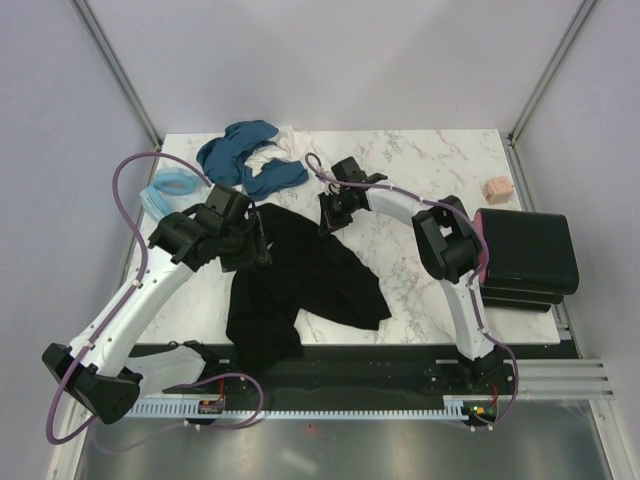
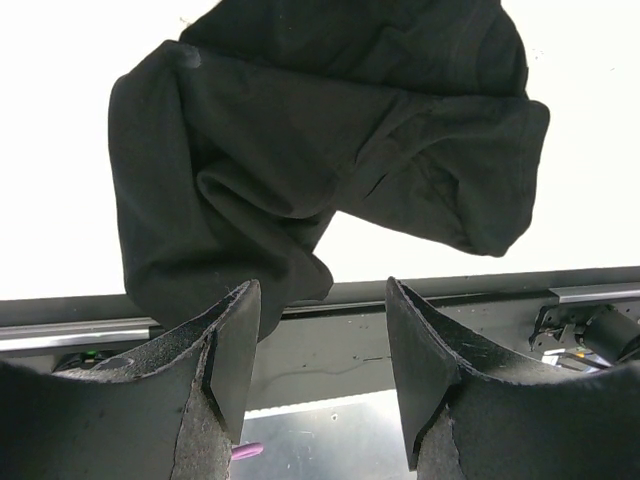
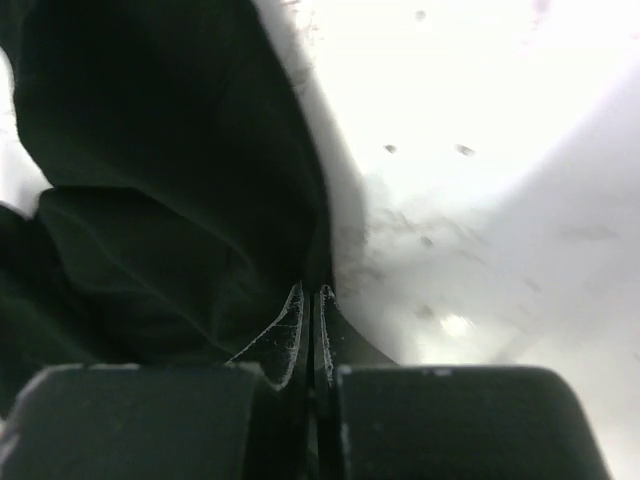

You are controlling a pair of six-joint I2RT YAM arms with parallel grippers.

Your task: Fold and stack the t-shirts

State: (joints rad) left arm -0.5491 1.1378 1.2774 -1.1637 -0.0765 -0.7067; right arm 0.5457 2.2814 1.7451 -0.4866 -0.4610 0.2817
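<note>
I have the right end effector [image 3: 310,325] pinching the far edge of the crumpled black t-shirt [image 1: 300,280] on the bench [image 1: 400,262], probably to spread it, while the left end effector [image 2: 320,300] hangs spread above the cloth, ready to grab.

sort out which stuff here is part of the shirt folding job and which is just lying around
For the job:
black t-shirt, crumpled mid-table
teal-blue t-shirts, at the back
white t-shirt, among them
folded black stack, right edge

Just lying about:
light blue ring-shaped object, far left
pinkish-beige block, behind the stack
</note>
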